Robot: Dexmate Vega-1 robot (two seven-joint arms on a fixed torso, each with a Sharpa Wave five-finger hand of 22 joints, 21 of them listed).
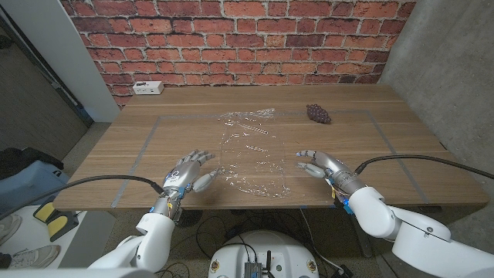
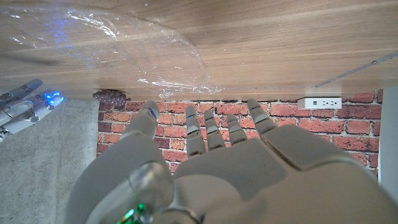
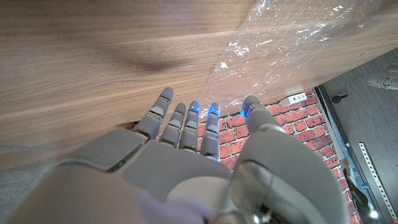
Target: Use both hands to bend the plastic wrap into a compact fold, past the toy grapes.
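Note:
A clear sheet of plastic wrap (image 1: 251, 150) lies spread on the wooden table (image 1: 139, 127), crinkled at its far end; it also shows as plastic wrap (image 2: 118, 50) and plastic wrap (image 3: 298, 43). The dark toy grapes (image 1: 318, 113) sit beyond its far right corner, seen small as toy grapes (image 2: 109, 97). My left hand (image 1: 187, 173) is open beside the wrap's near left edge, fingers apart, holding nothing. My right hand (image 1: 323, 165) is open just right of the wrap's near right edge. My left hand (image 2: 205, 168) and right hand (image 3: 186, 168) reach toward the sheet without gripping it.
A white power strip (image 1: 147, 87) lies at the table's far left, against the brick wall (image 1: 247, 31). Grey tape lines (image 1: 150, 139) mark a rectangle on the tabletop. Cables (image 1: 417, 159) run from both arms near the front edge.

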